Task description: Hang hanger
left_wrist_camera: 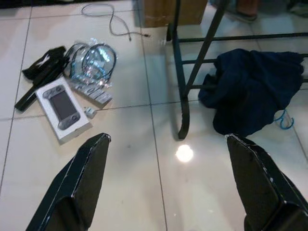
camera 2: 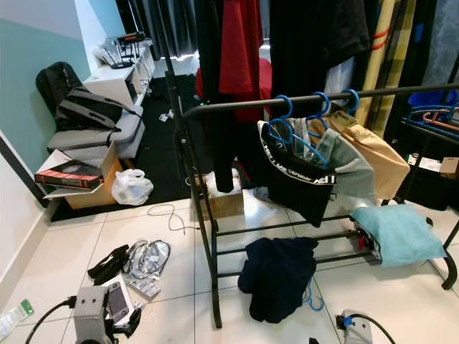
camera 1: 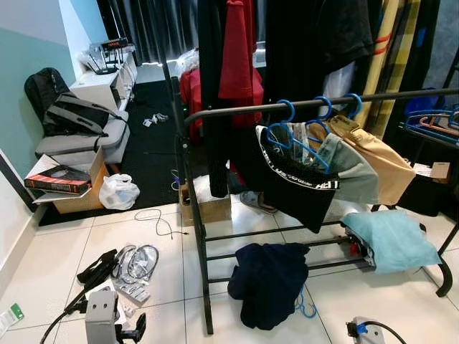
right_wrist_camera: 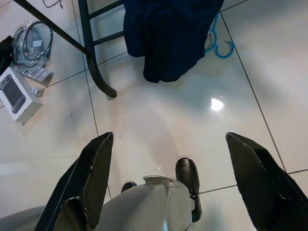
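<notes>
Low at the bottom left of the left eye view, the left arm comes up from the frame edge, silver, with its black end near the tiles. In the left wrist view the left gripper points down at the floor and its two fingers stand wide apart, with nothing between them. Beyond the left finger lies a white box with a game console printed on it, beside cables in plastic bags and a black strap.

Further right, the black rack stands on the tiles. A dark blue garment lies heaped over its low bars and the floor, and a blue hanger shows from under the garment's right edge, lying on the floor. On the top rail, right of centre, three more blue hangers carry clothes. A teal cloth rests at the right end of the low bars.

At the bottom right of the left eye view only the tip of the right arm enters. In the right wrist view the right gripper also faces the floor, fingers spread wide and holding nothing, above the robot's own silver body.
</notes>
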Tool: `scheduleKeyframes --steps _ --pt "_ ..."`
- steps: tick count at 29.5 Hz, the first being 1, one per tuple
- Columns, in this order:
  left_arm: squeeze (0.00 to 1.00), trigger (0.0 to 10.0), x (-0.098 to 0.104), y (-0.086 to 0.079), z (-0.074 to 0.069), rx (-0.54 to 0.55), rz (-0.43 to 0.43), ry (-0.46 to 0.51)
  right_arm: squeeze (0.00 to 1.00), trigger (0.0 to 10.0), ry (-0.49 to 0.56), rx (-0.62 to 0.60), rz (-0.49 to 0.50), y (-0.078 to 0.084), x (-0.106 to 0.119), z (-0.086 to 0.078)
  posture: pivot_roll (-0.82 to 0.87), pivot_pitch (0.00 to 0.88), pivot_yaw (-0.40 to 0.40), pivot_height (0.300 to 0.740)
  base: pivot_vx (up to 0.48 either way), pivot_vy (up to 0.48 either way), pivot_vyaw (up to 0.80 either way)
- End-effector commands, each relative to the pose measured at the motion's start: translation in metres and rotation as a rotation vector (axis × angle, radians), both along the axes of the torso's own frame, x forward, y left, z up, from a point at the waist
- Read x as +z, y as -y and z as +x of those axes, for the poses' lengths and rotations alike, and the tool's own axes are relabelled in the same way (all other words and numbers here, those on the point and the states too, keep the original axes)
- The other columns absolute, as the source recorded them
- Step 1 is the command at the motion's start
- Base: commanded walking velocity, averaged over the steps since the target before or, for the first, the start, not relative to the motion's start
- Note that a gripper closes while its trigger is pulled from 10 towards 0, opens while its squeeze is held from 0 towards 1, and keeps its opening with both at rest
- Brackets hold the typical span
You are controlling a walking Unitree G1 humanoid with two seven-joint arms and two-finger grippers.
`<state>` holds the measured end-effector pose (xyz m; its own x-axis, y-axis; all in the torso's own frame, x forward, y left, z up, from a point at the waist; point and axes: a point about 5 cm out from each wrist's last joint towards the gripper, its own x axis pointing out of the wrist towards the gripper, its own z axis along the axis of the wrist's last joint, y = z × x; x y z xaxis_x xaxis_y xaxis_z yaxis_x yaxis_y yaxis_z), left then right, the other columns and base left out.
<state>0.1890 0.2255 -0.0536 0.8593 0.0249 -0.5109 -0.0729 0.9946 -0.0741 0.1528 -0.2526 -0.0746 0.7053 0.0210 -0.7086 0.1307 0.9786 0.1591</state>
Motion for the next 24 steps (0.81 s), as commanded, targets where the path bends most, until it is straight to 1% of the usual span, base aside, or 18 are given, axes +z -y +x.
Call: scheduleKeyframes --steps 1,6,9,10,12,13,24 --pt "0.0 10.0 0.0 0.0 -0.001 0.005 0.001 0.007 0.0 10.0 0.0 0.003 0.008 -0.005 -0.001 0.001 -0.02 0.0 0.041 0.74 0.0 0.0 0.0" --pt "0.0 10.0 0.001 0.001 -0.001 0.0 -0.002 0.01 0.0 10.0 -0.001 0.004 0.005 -0.005 -0.001 0.001 -0.03 0.0 0.046 0.74 0.0 0.0 0.0" --pt "0.0 10.0 0.001 0.003 0.001 -0.016 -0.018 0.004 0.0 10.0 0.001 0.001 0.005 -0.003 -0.001 -0.001 -0.03 0.0 0.046 0.74 0.0 0.0 -0.8" --pt "0.0 10.0 0.001 0.005 0.002 -0.033 -0.039 0.001 0.0 10.0 0.002 -0.001 0.003 -0.001 -0.001 -0.001 -0.03 0.0 0.042 0.74 0.0 0.0 -0.8" --pt "0.0 10.0 0.001 0.005 0.002 -0.033 -0.039 0.001 0.0 10.0 0.002 -0.001 0.003 -0.001 -0.001 -0.001 -0.03 0.0 0.042 0.74 0.0 0.0 -0.8" --pt "0.0 10.0 0.001 0.009 0.003 -0.04 -0.078 0.004 0.0 10.0 -0.001 -0.006 -0.001 0.005 0.0 -0.004 -0.03 0.0 0.031 0.74 0.0 0.0 -0.8" --pt "0.0 10.0 0.003 0.012 0.004 -0.053 -0.073 0.031 0.0 10.0 0.0 -0.001 -0.005 0.011 0.002 -0.005 -0.03 0.0 0.024 0.74 0.0 0.0 -0.8"
